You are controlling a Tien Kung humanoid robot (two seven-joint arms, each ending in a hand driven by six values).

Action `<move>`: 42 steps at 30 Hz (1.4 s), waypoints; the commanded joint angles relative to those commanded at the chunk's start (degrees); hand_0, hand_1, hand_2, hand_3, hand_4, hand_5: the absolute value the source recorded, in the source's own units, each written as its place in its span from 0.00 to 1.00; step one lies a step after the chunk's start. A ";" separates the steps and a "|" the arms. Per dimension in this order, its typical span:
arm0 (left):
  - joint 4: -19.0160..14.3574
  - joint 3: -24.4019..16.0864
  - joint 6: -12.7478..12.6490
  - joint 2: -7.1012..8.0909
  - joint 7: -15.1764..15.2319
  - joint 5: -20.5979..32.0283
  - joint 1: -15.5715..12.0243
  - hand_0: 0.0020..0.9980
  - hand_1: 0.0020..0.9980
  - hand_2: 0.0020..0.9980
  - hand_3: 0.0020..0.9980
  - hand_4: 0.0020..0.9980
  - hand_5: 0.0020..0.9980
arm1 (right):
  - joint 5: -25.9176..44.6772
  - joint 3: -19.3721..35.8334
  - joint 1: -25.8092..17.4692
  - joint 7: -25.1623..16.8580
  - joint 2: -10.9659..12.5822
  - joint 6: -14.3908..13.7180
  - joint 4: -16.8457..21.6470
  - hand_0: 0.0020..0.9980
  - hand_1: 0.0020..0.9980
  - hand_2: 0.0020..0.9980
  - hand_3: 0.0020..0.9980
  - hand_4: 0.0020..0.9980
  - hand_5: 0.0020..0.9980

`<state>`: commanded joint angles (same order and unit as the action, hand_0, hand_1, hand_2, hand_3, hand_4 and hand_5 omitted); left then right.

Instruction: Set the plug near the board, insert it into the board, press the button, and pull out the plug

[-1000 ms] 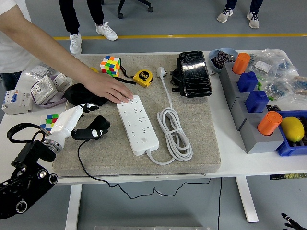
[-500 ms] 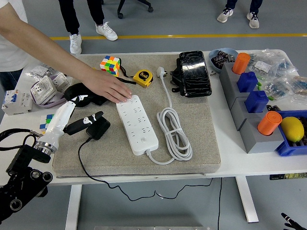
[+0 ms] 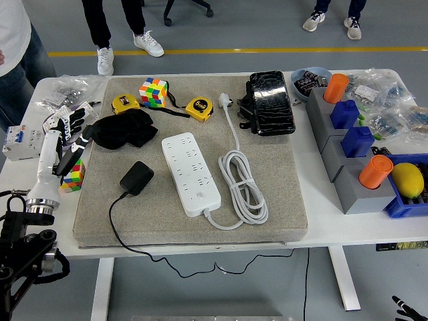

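Black plug [image 3: 136, 178] just left of white board [image 3: 191, 174]

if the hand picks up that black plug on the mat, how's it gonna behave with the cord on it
The black plug looks like a small rigid block lying flat, so it probably won't roll. Its thin black cord curves loosely over the mat's near edge and under the table, so it's likely floppy and may drag or tug the plug as it lifts.

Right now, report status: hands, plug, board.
Left robot hand open, off the mat's left edge. Black plug lying loose beside white board, not inserted. Nothing between them.
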<state>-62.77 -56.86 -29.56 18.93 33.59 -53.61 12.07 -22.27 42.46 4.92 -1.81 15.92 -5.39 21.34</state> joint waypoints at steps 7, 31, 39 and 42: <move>-0.60 -3.20 1.13 -0.06 0.32 10.87 -0.85 0.53 0.61 0.64 0.66 0.99 0.74 | 0.02 -0.40 0.39 0.02 -0.02 -0.20 -0.03 0.57 0.64 0.60 0.55 0.95 0.52; -4.03 -11.80 4.10 1.45 -3.78 14.97 -2.42 0.30 0.40 0.48 0.53 0.80 0.33 | 4.47 -6.70 2.53 -0.09 -0.54 0.01 -2.17 0.57 0.64 0.60 0.55 0.95 0.53; -5.08 -13.09 4.45 1.25 -5.13 14.03 -2.61 0.31 0.40 0.48 0.53 0.80 0.31 | 5.66 -7.41 2.54 0.05 -0.57 0.15 -2.82 0.57 0.64 0.60 0.55 0.95 0.53; -5.48 -13.61 4.58 1.09 -5.48 13.84 -2.85 0.31 0.40 0.48 0.53 0.80 0.31 | 5.89 -7.49 2.40 0.13 -0.56 0.19 -2.99 0.57 0.64 0.60 0.55 0.95 0.53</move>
<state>-68.25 -70.47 -24.98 20.03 28.11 -39.77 9.22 -16.38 34.97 7.32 -1.69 15.36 -5.20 18.35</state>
